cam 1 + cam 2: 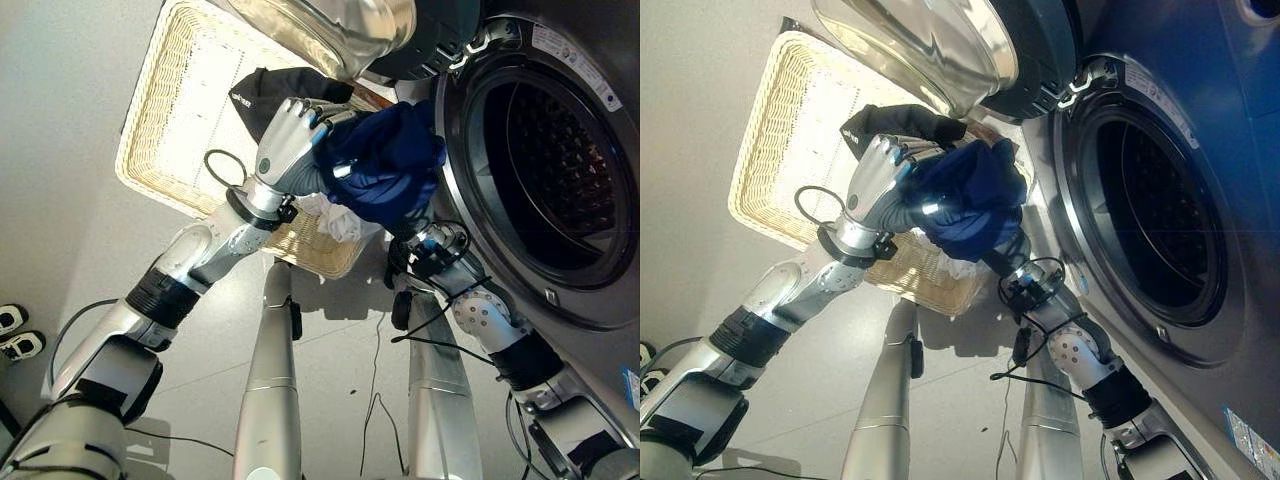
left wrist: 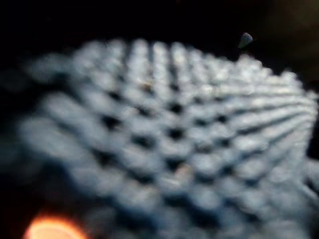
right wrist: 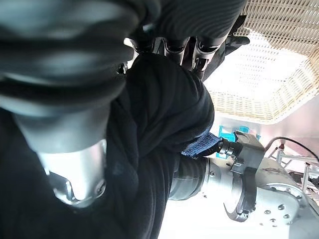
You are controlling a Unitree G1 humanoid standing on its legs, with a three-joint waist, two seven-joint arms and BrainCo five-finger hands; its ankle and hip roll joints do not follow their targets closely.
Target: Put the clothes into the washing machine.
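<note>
The fingers (image 1: 318,118) of your left hand (image 1: 285,145) were curled over a bundled dark blue garment (image 1: 385,165), held in the air between the wicker basket (image 1: 165,120) and the washing machine (image 1: 560,170). Your right hand (image 3: 75,149) was under the bundle; whether its fingers gripped, I could not tell. The drum (image 1: 560,165) appeared empty, its door (image 1: 330,30) swung open. The basket on the floor (image 1: 60,150) held a black garment (image 1: 270,90) and white cloth (image 1: 335,220).

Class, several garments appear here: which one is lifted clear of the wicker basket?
The dark blue garment, bunched between the left hand and right hand; the black garment and white cloth remain in the basket.
</note>
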